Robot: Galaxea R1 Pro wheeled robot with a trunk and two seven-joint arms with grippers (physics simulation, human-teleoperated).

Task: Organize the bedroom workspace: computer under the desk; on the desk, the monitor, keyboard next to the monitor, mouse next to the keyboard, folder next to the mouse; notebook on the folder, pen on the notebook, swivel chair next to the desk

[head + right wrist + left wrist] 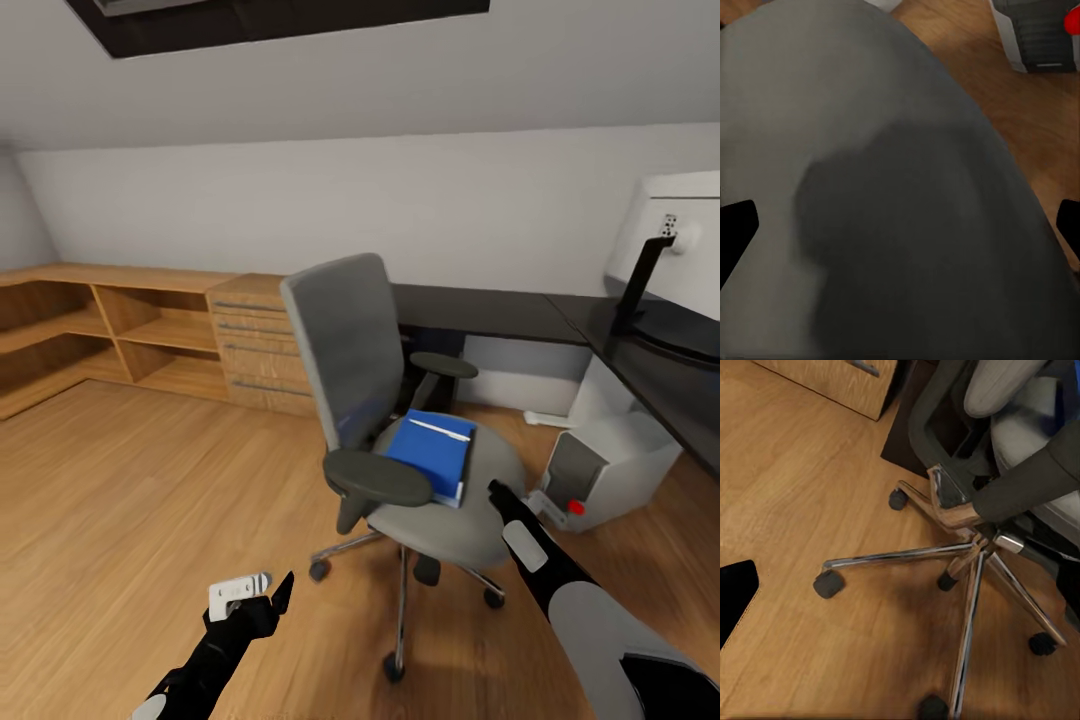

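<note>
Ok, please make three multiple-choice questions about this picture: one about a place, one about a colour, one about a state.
1. Where does the folder lie?
A. on the desk
B. on the chair seat
C. on the floor

2. What colour is the folder?
A. blue
B. red
C. green

3. How is the right gripper?
A. shut on the folder
B. shut on the armrest
C. open, holding nothing

Answers:
1 B, the folder rests on the chair seat, beside the armrest.
2 A, its cover is bright blue.
3 C, in the right wrist view the fingertips stand wide apart over the grey seat.
</note>
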